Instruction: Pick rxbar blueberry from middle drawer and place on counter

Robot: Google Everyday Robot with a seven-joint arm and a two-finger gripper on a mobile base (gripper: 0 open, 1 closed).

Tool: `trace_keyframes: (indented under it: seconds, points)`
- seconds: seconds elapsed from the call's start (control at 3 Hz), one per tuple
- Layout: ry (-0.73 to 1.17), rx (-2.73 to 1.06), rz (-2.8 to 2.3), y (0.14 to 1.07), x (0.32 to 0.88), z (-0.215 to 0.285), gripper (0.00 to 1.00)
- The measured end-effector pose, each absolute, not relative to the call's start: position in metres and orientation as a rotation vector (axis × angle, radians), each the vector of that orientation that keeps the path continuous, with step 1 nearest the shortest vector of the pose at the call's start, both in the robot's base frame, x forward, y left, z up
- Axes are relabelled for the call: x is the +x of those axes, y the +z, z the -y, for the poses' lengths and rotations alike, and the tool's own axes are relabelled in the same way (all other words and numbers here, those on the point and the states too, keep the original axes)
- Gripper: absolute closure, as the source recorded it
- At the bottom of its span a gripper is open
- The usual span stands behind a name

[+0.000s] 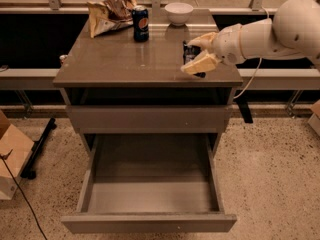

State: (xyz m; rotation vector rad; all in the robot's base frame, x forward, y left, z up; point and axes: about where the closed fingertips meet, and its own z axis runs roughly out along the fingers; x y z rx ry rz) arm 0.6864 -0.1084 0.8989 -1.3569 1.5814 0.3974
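My gripper (196, 55) hangs over the right part of the counter (130, 59), reaching in from the right. Its pale fingers (201, 64) are shut on the rxbar blueberry (190, 58), a small dark bar held upright between them, low over the counter top; I cannot tell if it touches. The middle drawer (150, 223) stands pulled out below, its pale floor bare.
A tan and brown snack bag (109, 14), a blue soda can (140, 24) and a white bowl (178, 12) stand at the back of the counter. A closed drawer front (149, 119) sits above the open one. A cardboard box (12, 151) lies on the floor at left.
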Motion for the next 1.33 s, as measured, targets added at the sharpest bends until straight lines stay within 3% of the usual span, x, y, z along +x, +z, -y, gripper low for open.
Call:
trace_keyframes:
  seconds: [0.33,0.67,1.33]
  points:
    - [0.365,-1.306,-1.62,0.875,0.74,0.101,1.0]
    - [0.367,-1.263,-1.682,0.838,0.793,0.091,0.81]
    - [0.374,-1.264,-1.678,0.834,0.797,0.086,0.34]
